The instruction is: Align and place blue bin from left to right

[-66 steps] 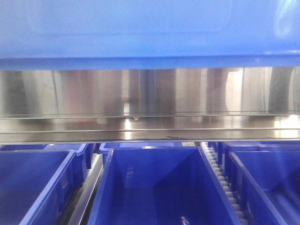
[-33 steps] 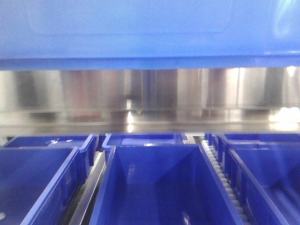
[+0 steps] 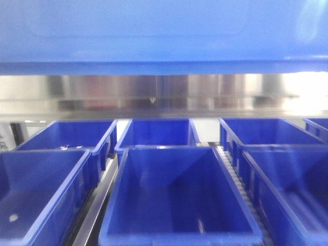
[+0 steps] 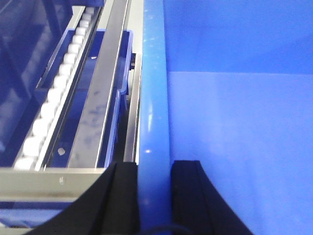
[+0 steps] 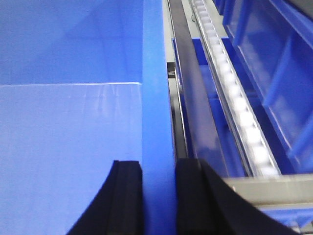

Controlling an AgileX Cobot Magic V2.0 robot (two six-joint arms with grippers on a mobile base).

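Note:
The blue bin (image 3: 164, 36) is held up close to the front camera and fills the top of that view with its flat bright-blue wall. My left gripper (image 4: 154, 169) is shut on the bin's left rim (image 4: 152, 88), one black finger on each side of it. On the opposite side, my right gripper (image 5: 159, 169) is shut on the right rim (image 5: 157, 73) in the same way. The bin's smooth inside (image 4: 239, 122) shows in both wrist views. It hangs above rows of darker bins on a roller rack.
Darker navy bins sit below: a middle one (image 3: 177, 200), a left one (image 3: 36, 195), a right one (image 3: 287, 189), and more behind (image 3: 156, 133). White roller tracks (image 4: 54, 103) (image 5: 234, 93) and metal rails (image 4: 100, 98) run between the bin lanes. A steel panel (image 3: 164, 95) stands behind.
The view has pulled back: the steel panel band has narrowed and moved up, and a back row of navy bins has come further into sight. The held bin stays fixed against the camera.

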